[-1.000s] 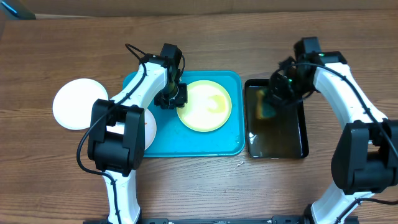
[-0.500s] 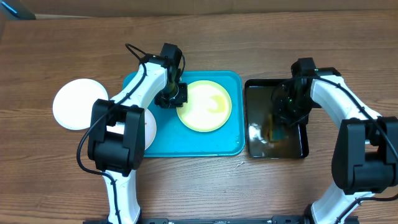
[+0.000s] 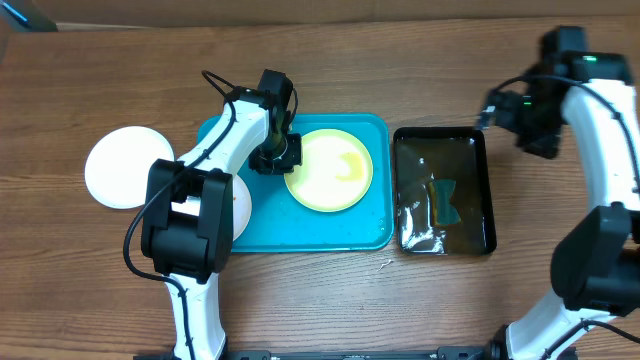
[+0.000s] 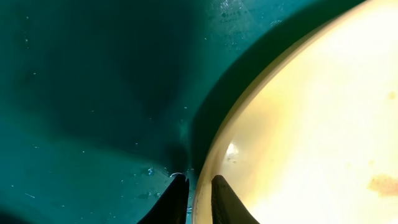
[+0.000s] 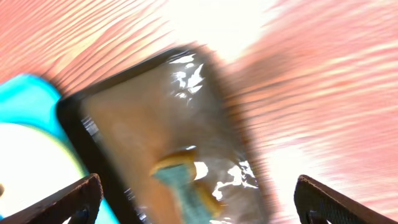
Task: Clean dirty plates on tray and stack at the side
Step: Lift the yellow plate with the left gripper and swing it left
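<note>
The yellow-green plate (image 3: 330, 170) lies flat in the upper middle of the turquoise tray (image 3: 300, 232). In the left wrist view I can make out a faint brownish fleck (image 4: 382, 184) on it. A white plate (image 3: 122, 167) sits alone on the bench (image 3: 100, 290) left of the tray, which I take to be the start of the stack. A second white plate (image 3: 241, 205) shows at the tray's left edge, mostly hidden under the left arm.

The left gripper (image 4: 196, 200) is down at the yellow-green plate's left rim. Its fingers are nearly together with the rim between them, one outside over the tray floor and one on the plate, so I read it as pinching the rim.

The right gripper (image 5: 196, 186) hangs above the bench beyond the far right corner of the black tray (image 3: 395, 190), fingers spread wide and empty. The sponge (image 3: 443, 200) lies loose in that glossy, wet-looking tray.

My read is that this plate is between wiping and stacking. With the sponge parked, the next move looks like the left arm's: lift the plate by its rim, clear the tray's raised edge, and carry it left onto the white plate. A thin rim pinch could let it tilt or slip, so I'd go slowly. If that fleck is food, the right arm should fetch the sponge first.
</note>
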`<act>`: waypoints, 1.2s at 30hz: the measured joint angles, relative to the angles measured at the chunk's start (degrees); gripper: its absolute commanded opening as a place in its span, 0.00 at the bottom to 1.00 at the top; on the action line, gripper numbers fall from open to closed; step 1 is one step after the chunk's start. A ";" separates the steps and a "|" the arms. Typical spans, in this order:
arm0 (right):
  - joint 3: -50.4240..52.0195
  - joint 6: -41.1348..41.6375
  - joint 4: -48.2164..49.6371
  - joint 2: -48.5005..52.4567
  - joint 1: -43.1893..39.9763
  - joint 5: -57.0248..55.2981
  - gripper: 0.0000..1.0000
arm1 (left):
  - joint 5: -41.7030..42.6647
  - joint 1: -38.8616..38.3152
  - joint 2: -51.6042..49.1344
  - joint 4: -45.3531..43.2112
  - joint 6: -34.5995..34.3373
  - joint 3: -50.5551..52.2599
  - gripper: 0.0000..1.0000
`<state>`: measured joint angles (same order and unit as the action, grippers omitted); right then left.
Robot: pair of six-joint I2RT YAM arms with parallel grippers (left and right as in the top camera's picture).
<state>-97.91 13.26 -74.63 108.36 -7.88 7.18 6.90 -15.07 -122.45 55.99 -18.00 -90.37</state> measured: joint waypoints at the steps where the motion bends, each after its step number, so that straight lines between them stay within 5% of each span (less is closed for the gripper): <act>1: 0.02 0.04 -0.02 0.02 -1.68 -0.63 1.00 | -0.02 -0.13 0.00 0.00 -0.02 0.00 0.13; 3: 0.02 0.04 0.35 0.02 -3.87 -1.36 1.00 | -0.04 -0.66 0.00 -0.02 -0.02 0.00 0.04; 13: 0.02 0.02 2.23 0.00 -6.34 -2.10 1.00 | 0.24 -3.58 0.00 2.84 -0.04 -0.98 0.04; 27: 0.02 0.04 2.23 0.02 -6.34 -2.10 1.00 | -0.09 -1.73 4.00 12.31 -0.04 -15.39 0.04; 36: 0.02 0.04 2.23 0.02 -6.34 -2.10 1.00 | -6.43 -8.26 4.07 11.02 -2.49 -21.00 0.04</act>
<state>-97.89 13.30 -72.40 108.38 -14.22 5.08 0.47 -23.33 -118.39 67.00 -20.49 -111.37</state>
